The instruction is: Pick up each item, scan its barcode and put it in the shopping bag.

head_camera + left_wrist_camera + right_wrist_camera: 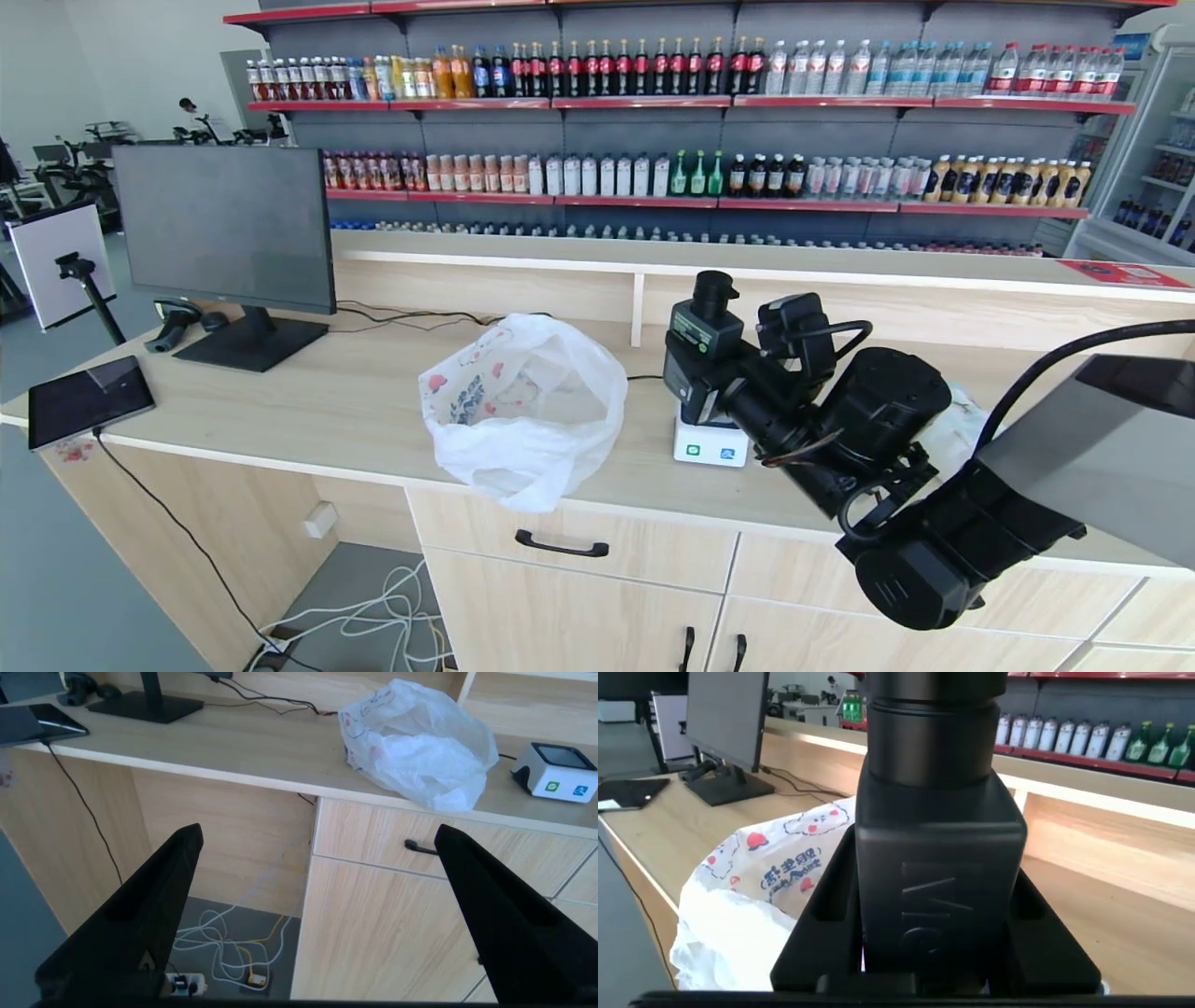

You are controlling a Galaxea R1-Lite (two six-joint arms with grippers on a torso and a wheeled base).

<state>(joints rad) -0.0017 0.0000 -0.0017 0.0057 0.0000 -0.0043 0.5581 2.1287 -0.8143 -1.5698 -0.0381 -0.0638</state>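
Your right gripper (726,381) clamps a black bottle (702,334) just above the scanner (709,446), beside the shopping bag (527,411). Your left gripper (318,838) hangs spread apart before the bench (234,751).

Bright and even throughout, lit from overhead. Soft, short shadows only: under the monitor (224,224) stand at far left, and around the shopping bag (527,411) on the pale counter (327,401). Mild glare on the tablet (89,399) screen at near left. Bowed toward the edges in the head view, curving the shelves (653,103) and the counter's front line. Dimmer below the counter, among the cables (234,947).
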